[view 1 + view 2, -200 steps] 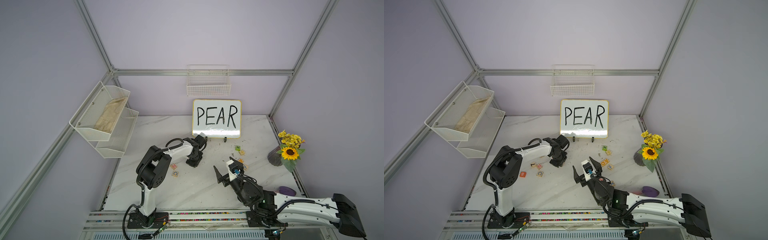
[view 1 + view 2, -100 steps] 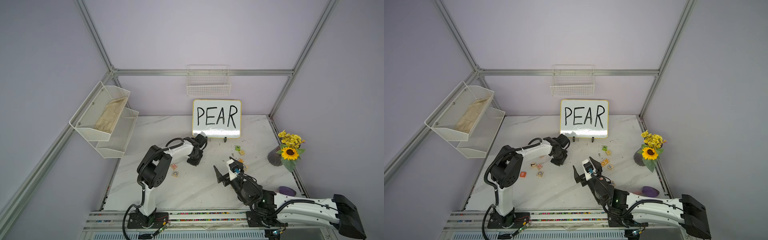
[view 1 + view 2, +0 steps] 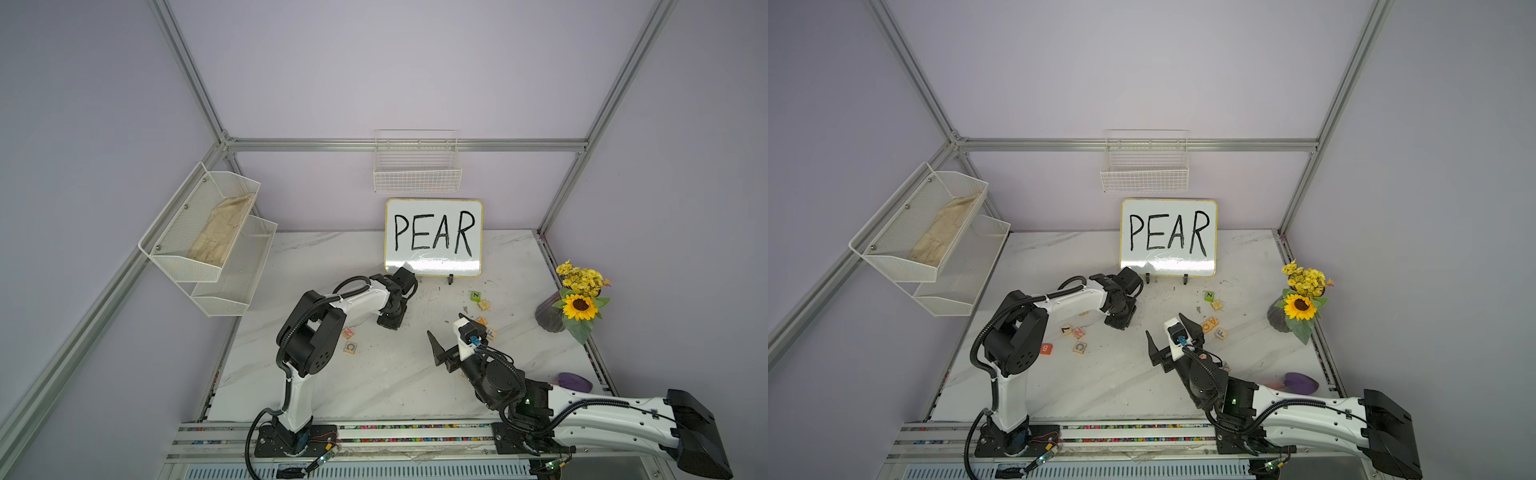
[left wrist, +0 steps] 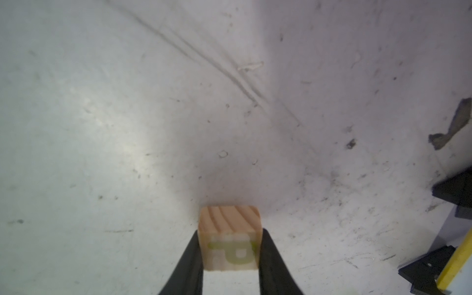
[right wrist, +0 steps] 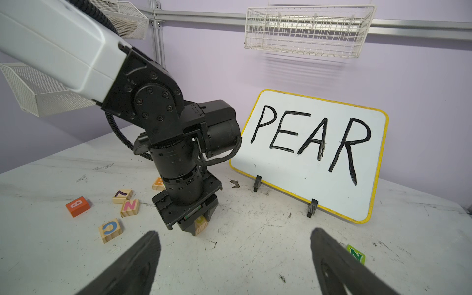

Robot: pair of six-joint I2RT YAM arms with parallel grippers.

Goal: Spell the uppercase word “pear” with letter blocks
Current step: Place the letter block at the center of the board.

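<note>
My left gripper (image 4: 231,258) is shut on a pale wooden letter block with a yellow P (image 4: 231,237). In the right wrist view that gripper (image 5: 195,226) points straight down with the P block (image 5: 201,224) at or just above the marble table. It stands in front of the whiteboard's left end (image 3: 390,322) (image 3: 1120,322). My right gripper (image 5: 235,236) is open and empty, hovering mid-table (image 3: 449,328) (image 3: 1167,328). An orange A block (image 3: 1209,324) lies just right of it. A block with a reddish letter (image 5: 158,183) is half hidden behind the left wrist.
The whiteboard (image 3: 1169,237) reading PEAR stands at the back. Loose blocks 7 (image 3: 1066,329), N (image 3: 1079,332), C (image 3: 1079,347) and a solid orange B (image 3: 1046,349) lie left. A green N (image 3: 1209,296) and F (image 3: 1220,333) lie right. The flower vase (image 3: 579,303) stands far right.
</note>
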